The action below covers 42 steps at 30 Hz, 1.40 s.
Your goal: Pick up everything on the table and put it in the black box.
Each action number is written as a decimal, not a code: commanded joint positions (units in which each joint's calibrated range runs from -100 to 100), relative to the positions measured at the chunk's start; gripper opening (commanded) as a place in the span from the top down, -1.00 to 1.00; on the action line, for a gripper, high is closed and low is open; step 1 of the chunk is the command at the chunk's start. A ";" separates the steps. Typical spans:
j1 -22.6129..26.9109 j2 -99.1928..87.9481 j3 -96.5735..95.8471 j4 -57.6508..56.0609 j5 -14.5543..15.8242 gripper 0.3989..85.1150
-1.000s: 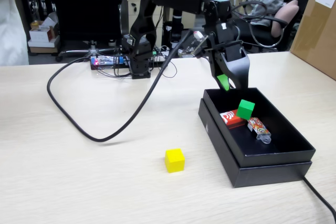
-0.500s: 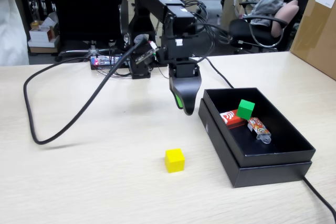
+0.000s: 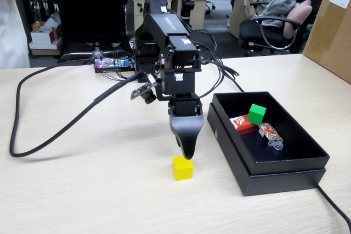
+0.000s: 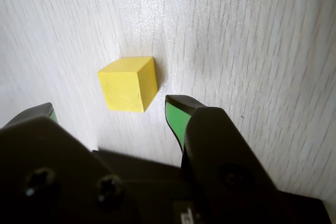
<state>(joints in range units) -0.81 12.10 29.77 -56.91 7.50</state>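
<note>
Count of loose items: one yellow cube, one green cube, one red block with a white swirl mark, and one small orange-patterned packet. One black box stands on the table, to the right in the fixed view. The green cube, the red block and the packet all lie inside it; the green cube rests against the red block, and the packet lies just beside them toward the near wall. The yellow cube sits alone on the bare tabletop, near the box's left side and apart from it.

The gripper hangs directly over the yellow cube, tips pointing down. In the wrist view its two green-padded jaws are spread wider than the cube, one to each side, with nothing between them and no contact with the cube that I can see. From the fixed view the lower tip stands just above the cube's top face.

The left jaw is largely cut off by the wrist view's edge. From the fixed view the jaws overlap into one dark shape. The packet's print is too small to read. One thick black cable loops across the table to the left.
</note>
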 commanded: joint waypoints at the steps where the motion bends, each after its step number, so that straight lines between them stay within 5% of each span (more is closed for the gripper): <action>1: -0.24 0.81 5.77 0.36 -0.83 0.03; 16: -0.83 11.48 10.39 0.28 -1.76 0.04; 30: -1.07 12.98 8.49 0.28 -2.15 0.93; 42: 1.90 -19.50 -7.38 -0.24 -1.42 0.93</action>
<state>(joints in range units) 0.12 5.38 21.28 -56.99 5.74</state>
